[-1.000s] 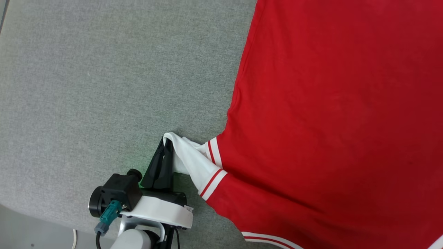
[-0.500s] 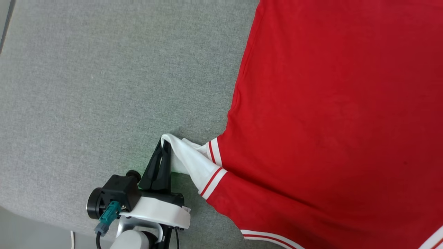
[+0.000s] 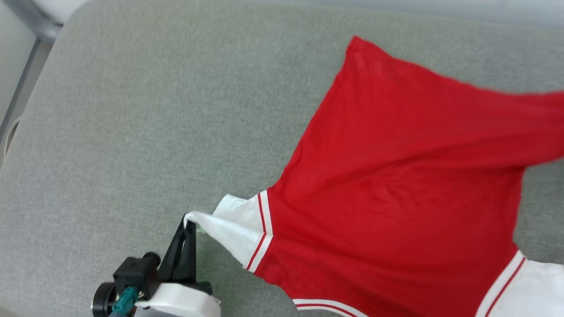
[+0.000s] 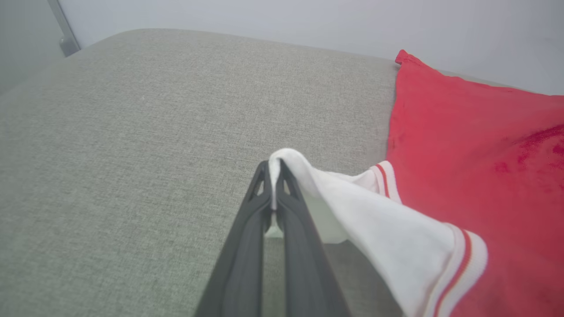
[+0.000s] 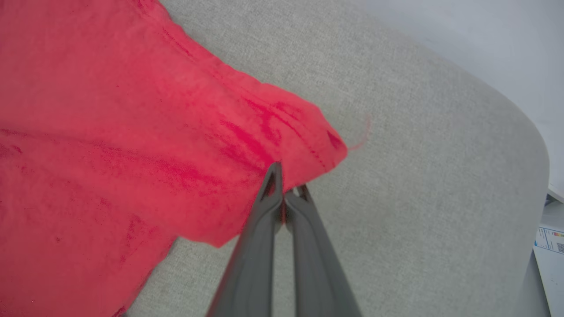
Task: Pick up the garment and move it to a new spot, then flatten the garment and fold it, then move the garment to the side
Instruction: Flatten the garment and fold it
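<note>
My left jaws are closed on the rim of the white sleeve [image 4: 365, 220], with a thin fold pinched at the very tips and the rest draping off to one side. My right jaws are closed as well, nipping red cloth just inside a corner [image 5: 317, 136] with a stitched edge, which I take for the hem. Between those two holds the garment [image 3: 396, 185] lies over the right half of the grey cushion [image 3: 132, 110]. The pinched sleeve sits near the cushion's near edge, left of its middle, and another red corner [image 3: 358, 44] reaches towards the far edge. The second white sleeve [image 3: 537, 286] lies by the near right. Long ridges run through the red cloth toward my right hold, so I judge it pulled rather than lying flat. It will handle as light, limp, slightly stretchy jersey: it keeps no shape of its own, sags wherever it is unsupported, and drags on the woven cushion instead of sliding. It isn't fragile, but a shallow pinch could creep out under tension. The best places to hold are the doubled, stitched parts, meaning the striped sleeve band [image 4: 458, 259] and the hem, taken deeper and kept well apart.
</note>
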